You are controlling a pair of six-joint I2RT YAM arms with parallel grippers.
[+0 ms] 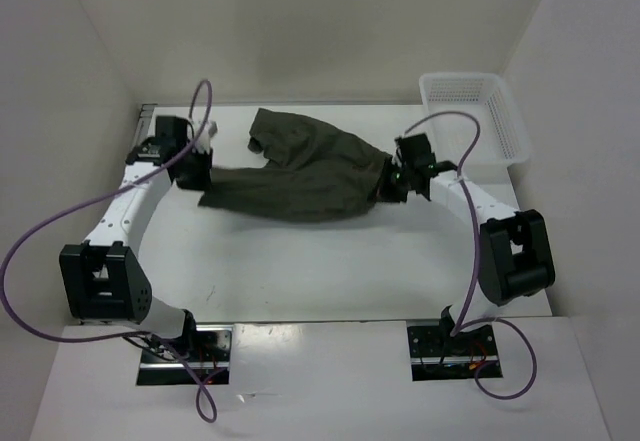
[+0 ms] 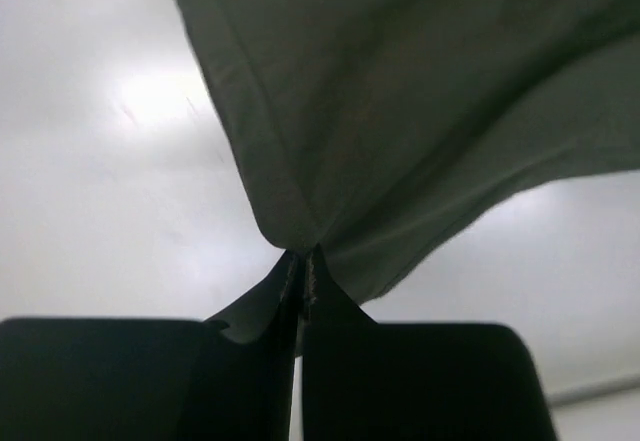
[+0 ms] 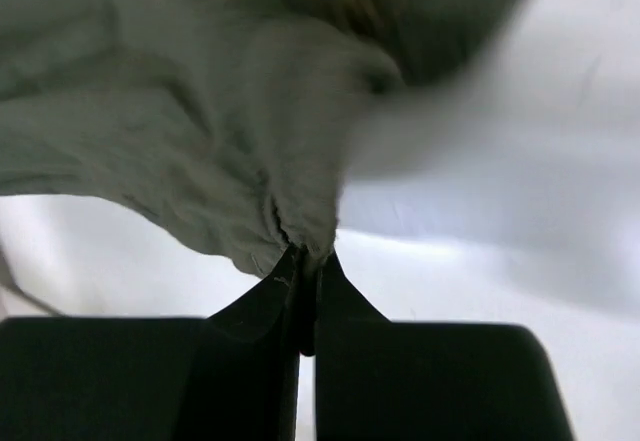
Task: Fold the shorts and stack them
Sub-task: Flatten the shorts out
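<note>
White desk (image 1: 330, 271), white walls all round. From above, the shorts (image 1: 300, 176) stretch across the far half between the left hand (image 1: 200, 176) and the right hand (image 1: 392, 183), with a mesh basket (image 1: 505, 126) at the far right corner. Both arms reach from the near edge, elbows bowed outward, wrists turned inward. Left wrist view, close up: fingers pressed together, pinching a hemmed corner. Right wrist view, blurry: fingers pinching a bunched, wrinkled edge.

Dark olive shorts (image 1: 300, 176), white mesh basket (image 1: 480, 111).
</note>
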